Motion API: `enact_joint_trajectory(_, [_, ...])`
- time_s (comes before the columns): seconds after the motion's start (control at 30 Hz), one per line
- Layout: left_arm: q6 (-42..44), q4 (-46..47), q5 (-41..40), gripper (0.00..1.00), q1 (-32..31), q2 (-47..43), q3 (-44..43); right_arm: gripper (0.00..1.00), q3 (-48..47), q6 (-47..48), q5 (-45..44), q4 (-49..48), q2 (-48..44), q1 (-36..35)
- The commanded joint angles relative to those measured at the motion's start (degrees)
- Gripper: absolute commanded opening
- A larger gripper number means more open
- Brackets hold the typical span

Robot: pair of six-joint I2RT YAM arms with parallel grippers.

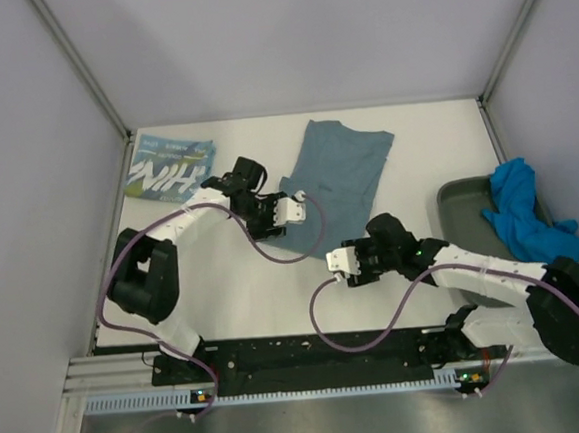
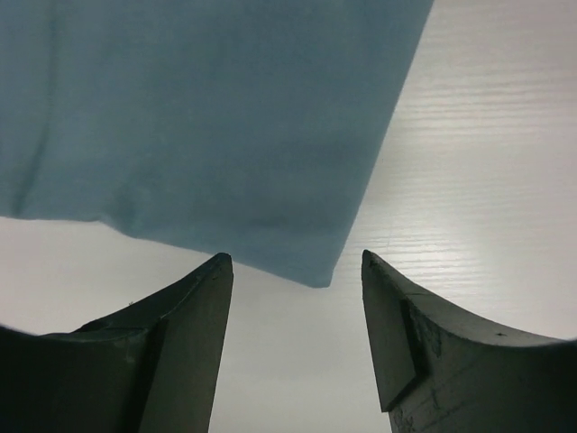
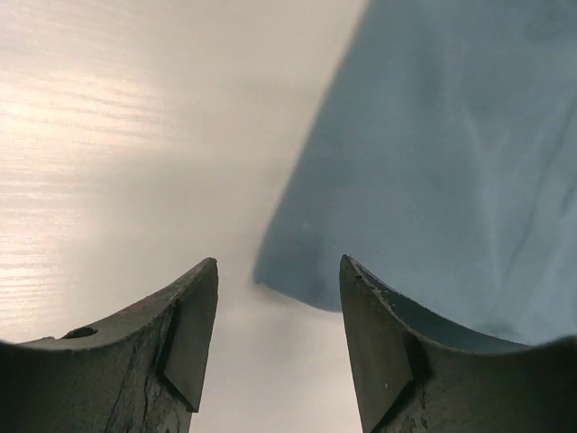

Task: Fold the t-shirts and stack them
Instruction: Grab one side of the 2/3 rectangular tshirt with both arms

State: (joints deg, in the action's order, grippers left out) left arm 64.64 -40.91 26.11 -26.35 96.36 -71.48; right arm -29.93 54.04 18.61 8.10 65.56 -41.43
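One slate t-shirt (image 1: 338, 173), lengthwise near-to-far

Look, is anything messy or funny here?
Yes. The bright blue t-shirt is scrunched in a heap on the dark tray at the right, spilling over its rim. The slate-teal t-shirt in the middle lies slanted. Only the NIH t-shirt at the far left looks neatly folded.

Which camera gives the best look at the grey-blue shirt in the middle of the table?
The top view: it shows nearly all of the shirt, spread out on the table. The left wrist view catches only one corner of the shirt, and the right wrist view only another corner.
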Motion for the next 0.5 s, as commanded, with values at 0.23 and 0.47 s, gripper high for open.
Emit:
enact_joint_trajectory(0.23, [5.15, 7.77, -5.10, 0.65, -1.42, 6.12, 5.39, 0.51, -2.15, -0.51, -5.86, -3.62, 12.21, -1.90])
enact_joint_trajectory(0.47, [4.01, 8.03, -8.79, 0.32, -2.83, 7.44, 7.23, 0.04, -4.34, -3.41, -6.83, -2.40, 15.47, -1.90])
